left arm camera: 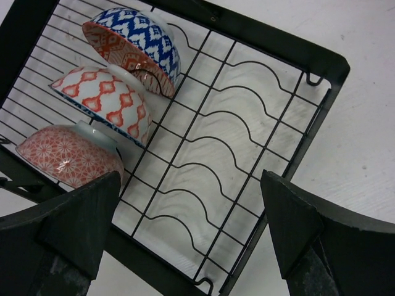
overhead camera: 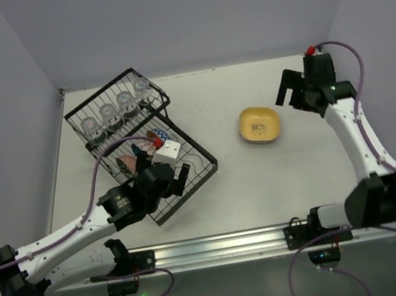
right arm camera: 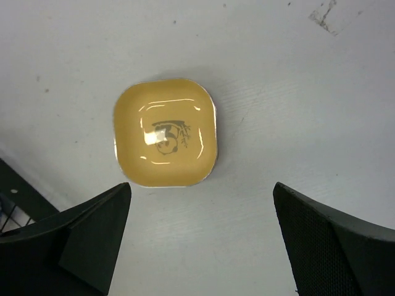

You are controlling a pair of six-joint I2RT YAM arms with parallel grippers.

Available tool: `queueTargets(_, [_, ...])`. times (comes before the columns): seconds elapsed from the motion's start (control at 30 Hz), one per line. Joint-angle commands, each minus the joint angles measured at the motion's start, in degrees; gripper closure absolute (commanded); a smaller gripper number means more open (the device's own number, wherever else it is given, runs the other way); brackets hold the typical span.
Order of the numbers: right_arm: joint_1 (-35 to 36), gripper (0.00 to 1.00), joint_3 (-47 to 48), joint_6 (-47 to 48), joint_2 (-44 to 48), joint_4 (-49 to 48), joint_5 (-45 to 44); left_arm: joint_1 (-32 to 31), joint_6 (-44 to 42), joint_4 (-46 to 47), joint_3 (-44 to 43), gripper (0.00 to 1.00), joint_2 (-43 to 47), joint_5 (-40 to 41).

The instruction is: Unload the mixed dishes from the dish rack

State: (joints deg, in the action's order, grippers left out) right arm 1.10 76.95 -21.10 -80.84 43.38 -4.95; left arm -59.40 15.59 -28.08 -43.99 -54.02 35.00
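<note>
the rack lies at an angle on the left half of the table, its deeper basket toward the far corner and its flat tray toward the arms. four glass cups stand in a row in the basket. in the tray, three bowls stand on edge in a line along one side: a blue bowl, a red-and-white bowl and a pink bowl, each leaning on the next, with the wavy dividers running beside them. the yellow plate lies flat on the table right of the rack, well apart from it, face up, with a small dark drawing in its middle. the left gripper hangs over the near end of the tray, fingers spread wide with only wire and table showing between them; the pink bowl sits just beside one finger, and we cannot tell whether they touch. the right gripper hovers above the table by the plate, fingers wide apart, holding nothing and apart from the plate. a purple cable loops along that arm.
</note>
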Motion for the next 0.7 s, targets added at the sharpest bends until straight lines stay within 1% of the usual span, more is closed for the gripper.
queueTargets(0.0, [0.39, 0.01, -10.71, -2.62, 14.53, -5.57, 1.52, 1.21, 6.54, 1.45, -6.45, 0.0, -5.29, 3.75])
queueTargets(0.03, [0.39, 0.01, -13.03, -2.63, 17.96, -8.19, 1.78, 1.21, 7.42, 1.1, -7.77, 0.0, -6.52, 4.63])
queueTargets(0.07, [0.39, 0.01, -16.62, -3.24, 23.91, -8.91, 2.22, 1.13, 9.35, 0.92, -10.13, 0.0, -8.71, 5.68])
queueTargets(0.17, [0.39, 0.01, -19.81, -4.47, 32.64, -10.15, 4.06, 1.21, 11.9, -0.49, -12.61, 0.0, -10.05, 6.57])
queueTargets(0.23, [0.39, 0.01, -20.26, -5.52, 35.47, -10.41, 4.69, 1.21, 13.32, 0.38, -12.53, 0.0, -8.74, 6.66])
queueTargets(0.3, [0.39, 0.01, -20.52, -6.93, 38.9, -10.42, 4.69, 1.12, 12.18, 2.22, -11.39, 0.0, -5.76, 5.87])
queueTargets(0.37, [0.39, 0.01, -20.87, -7.28, 41.01, -10.33, 7.14, 1.12, 11.65, 2.06, -11.03, 0.0, -3.3, 6.91])
queueTargets(0.4, [0.39, 0.01, -20.87, -7.29, 42.76, -10.15, 8.28, 1.21, 12.26, -0.9, -11.47, 0.0, -2.76, 9.53])
queueTargets(0.47, [0.39, 0.01, -21.22, -6.85, 44.53, -9.89, 13.19, 1.12, 14.71, -6.61, -13.49, 0.0, -1.97, 11.66])
queueTargets(0.53, [0.39, 0.01, -21.84, -6.5, 47.08, -10.33, 17.58, 1.12, 15.25, -9.0, -14.89, 0.0, -1.44, 12.28])
queueTargets(0.67, [0.39, 0.01, -23.16, -6.41, 49.55, -10.42, 19.36, 1.12, 19.11, -16.81, -16.65, 0.0, -0.82, 14.21])
